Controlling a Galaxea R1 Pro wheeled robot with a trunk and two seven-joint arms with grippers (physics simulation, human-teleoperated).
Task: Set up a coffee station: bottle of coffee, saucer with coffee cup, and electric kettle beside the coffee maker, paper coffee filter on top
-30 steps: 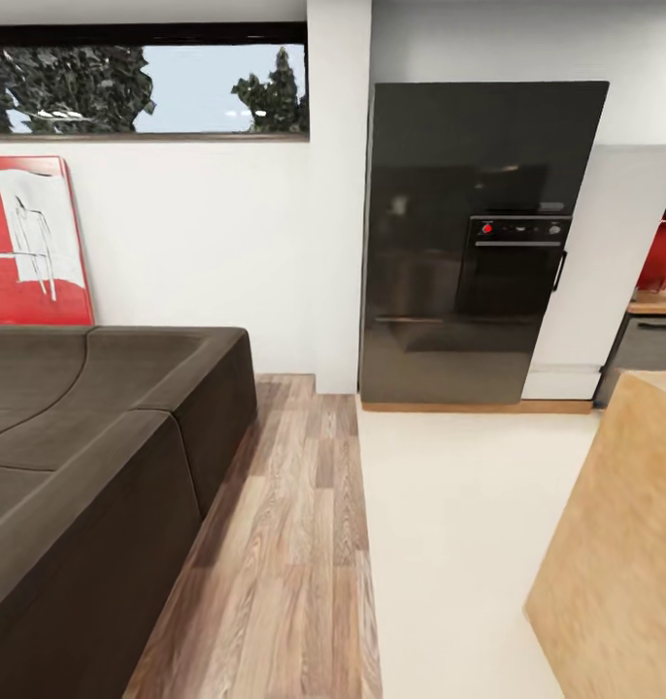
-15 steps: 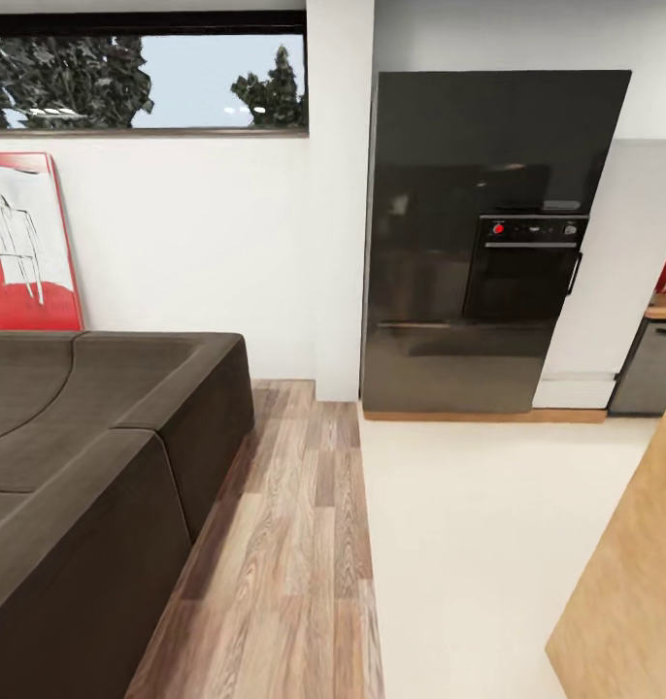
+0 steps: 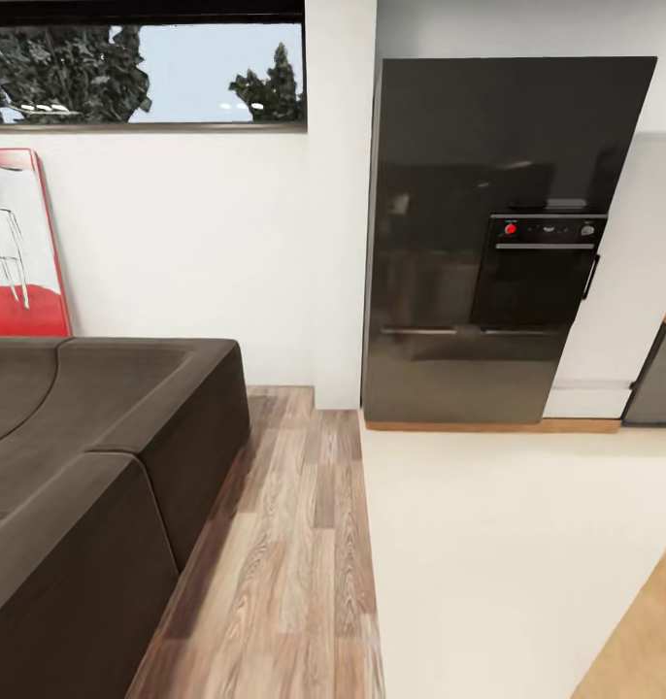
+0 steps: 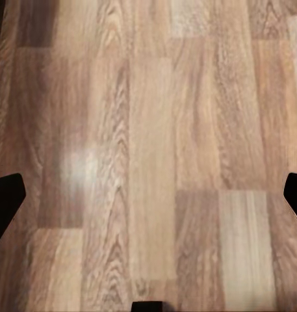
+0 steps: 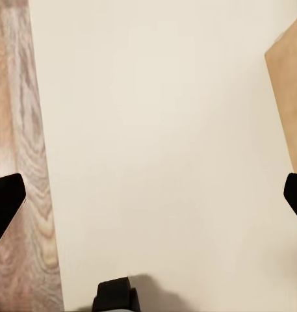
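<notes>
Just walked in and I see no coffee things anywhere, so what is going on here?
The robot is on its way and handles nothing. The head view faces a dark sofa, a red painting and a black oven cabinet. The left claw hangs open over wood floor; the right claw hangs open over cream floor. Both are empty.

One sofa (image 3: 90, 466), one oven (image 3: 537, 272), one painting (image 3: 17, 243)
</notes>
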